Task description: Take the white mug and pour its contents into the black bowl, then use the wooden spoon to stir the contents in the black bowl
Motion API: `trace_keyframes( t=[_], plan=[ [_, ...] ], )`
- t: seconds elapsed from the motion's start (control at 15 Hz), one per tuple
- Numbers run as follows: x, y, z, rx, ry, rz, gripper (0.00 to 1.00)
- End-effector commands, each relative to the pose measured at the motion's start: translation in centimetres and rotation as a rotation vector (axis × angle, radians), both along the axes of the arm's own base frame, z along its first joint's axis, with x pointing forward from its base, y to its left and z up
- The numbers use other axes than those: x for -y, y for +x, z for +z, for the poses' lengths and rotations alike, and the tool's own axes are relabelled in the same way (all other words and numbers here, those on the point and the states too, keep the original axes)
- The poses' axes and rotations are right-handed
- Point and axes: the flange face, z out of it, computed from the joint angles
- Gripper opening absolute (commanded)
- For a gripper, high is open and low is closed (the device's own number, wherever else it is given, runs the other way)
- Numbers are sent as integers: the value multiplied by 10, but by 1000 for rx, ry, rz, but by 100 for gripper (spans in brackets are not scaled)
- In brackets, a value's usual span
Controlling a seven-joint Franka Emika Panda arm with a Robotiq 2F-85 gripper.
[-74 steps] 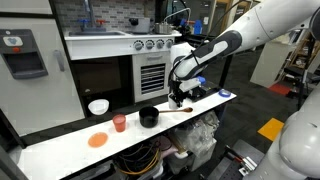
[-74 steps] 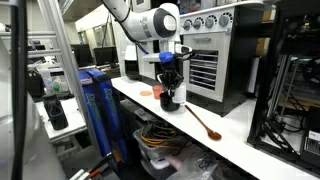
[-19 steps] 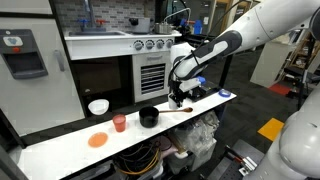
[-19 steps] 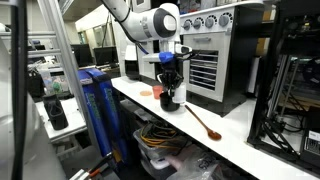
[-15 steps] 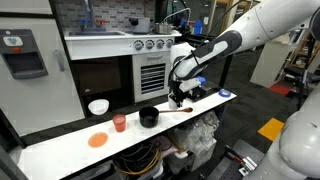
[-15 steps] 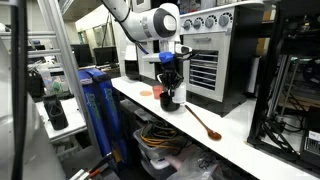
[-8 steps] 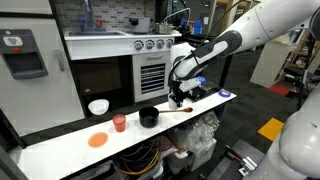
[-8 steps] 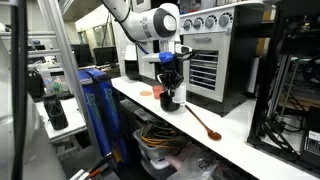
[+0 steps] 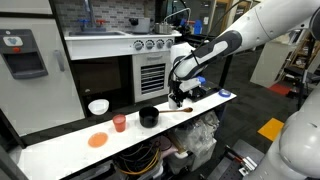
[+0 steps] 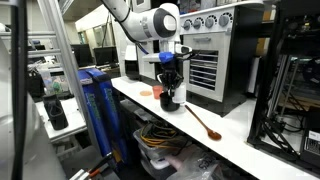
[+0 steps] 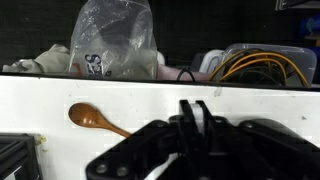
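Gripper: well above wooden spoon handle, beside black bowl, near desk edge; nearly shut, most likely on something.

A long white counter fronts a white oven, with cables tangled beneath.

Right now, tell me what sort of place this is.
Probably a robotics lab with a mock kitchen. A play-kitchen unit with stove knobs stands behind the white table, loose cables are piled underneath, and a robot arm reaches over it.
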Motion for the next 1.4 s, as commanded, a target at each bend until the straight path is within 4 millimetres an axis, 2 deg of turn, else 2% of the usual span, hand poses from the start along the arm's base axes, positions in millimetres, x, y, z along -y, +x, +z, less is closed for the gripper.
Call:
trace_keyframes(
  t=[0.0, 0.4, 0.47, 0.8, 1.13, 1.33],
  plan=[
    [0, 0, 0, -1, 0, 0, 9],
    [0, 0, 0, -1, 0, 0, 9],
    [0, 0, 0, -1, 0, 0, 2],
    [-3, 3, 0, 5, -19, 5, 2],
    [-14, 9, -1, 0, -80, 67, 2],
    [-27, 14, -3, 4, -135, 124, 2]
  ],
)
